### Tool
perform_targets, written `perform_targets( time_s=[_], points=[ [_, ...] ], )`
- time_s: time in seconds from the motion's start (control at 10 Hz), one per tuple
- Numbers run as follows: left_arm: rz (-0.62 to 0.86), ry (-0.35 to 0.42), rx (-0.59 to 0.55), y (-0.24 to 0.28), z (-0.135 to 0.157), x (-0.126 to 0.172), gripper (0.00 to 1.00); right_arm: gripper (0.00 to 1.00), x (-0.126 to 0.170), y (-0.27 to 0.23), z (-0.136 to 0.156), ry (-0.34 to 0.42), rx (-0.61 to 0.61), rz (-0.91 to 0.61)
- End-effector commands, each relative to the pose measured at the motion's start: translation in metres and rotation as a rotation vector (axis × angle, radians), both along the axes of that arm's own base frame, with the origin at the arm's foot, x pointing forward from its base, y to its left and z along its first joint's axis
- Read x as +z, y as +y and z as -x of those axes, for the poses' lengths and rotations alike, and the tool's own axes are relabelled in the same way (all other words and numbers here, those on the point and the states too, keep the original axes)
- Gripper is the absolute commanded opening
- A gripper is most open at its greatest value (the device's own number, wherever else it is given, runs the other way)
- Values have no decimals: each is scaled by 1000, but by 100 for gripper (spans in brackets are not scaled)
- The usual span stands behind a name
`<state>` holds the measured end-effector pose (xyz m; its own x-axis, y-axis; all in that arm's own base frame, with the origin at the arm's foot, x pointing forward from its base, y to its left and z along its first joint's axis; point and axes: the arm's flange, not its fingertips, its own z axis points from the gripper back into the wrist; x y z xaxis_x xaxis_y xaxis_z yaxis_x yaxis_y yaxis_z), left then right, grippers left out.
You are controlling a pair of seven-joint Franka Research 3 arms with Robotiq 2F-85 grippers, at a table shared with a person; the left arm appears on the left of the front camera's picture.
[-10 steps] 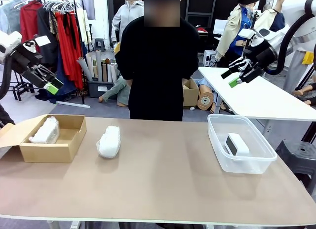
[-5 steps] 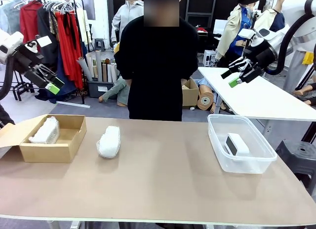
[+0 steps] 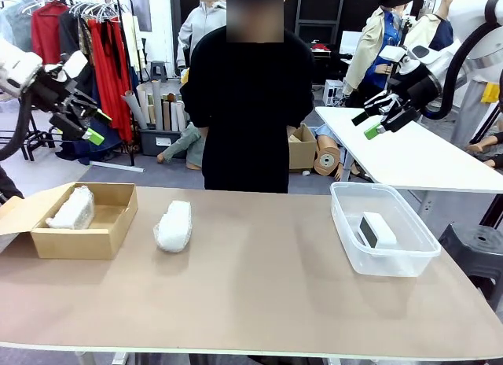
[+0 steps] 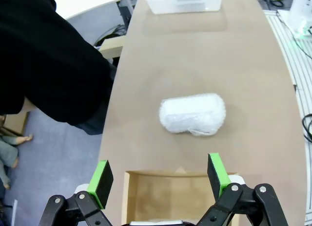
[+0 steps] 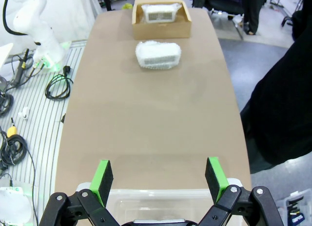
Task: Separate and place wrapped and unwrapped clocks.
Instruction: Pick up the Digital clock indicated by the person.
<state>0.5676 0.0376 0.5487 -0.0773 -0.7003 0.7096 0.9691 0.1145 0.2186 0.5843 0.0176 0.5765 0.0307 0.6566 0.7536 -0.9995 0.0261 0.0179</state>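
left and right jaws spread, empty; wrapped clock point(image 3: 72, 209) half sunk in box point(image 3: 78, 244), its base hidden.

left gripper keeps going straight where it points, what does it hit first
Most likely the cardboard box, whose rim sits between the open fingers of the left gripper in its wrist view. The loose wrapped clock lies beyond on the table; depth is unclear, so it could be that instead.

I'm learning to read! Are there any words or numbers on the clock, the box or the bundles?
No text here can be read.
clock: screen dark, no digits.
box: plain cardboard, no print seen.
loose bundle and boxed bundle: plain white wrap.
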Motion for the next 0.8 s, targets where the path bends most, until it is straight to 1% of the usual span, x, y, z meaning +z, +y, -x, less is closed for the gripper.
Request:
perform_targets(
  time_s=[0.0,0.2,0.4,0.7],
  points=[
    [51,7,8,-6,0,-7,100,100,1,0,1,-1,2,1],
    [76,30,-11,-4,-1,-3,100,100,1,0,1,-1,2,1],
    [139,84,-65,-5,-2,-2,100,100,1,0,1,-1,2,1],
    [138,90,-79,-5,-3,0,100,100,1,0,1,-1,2,1]
  ],
)
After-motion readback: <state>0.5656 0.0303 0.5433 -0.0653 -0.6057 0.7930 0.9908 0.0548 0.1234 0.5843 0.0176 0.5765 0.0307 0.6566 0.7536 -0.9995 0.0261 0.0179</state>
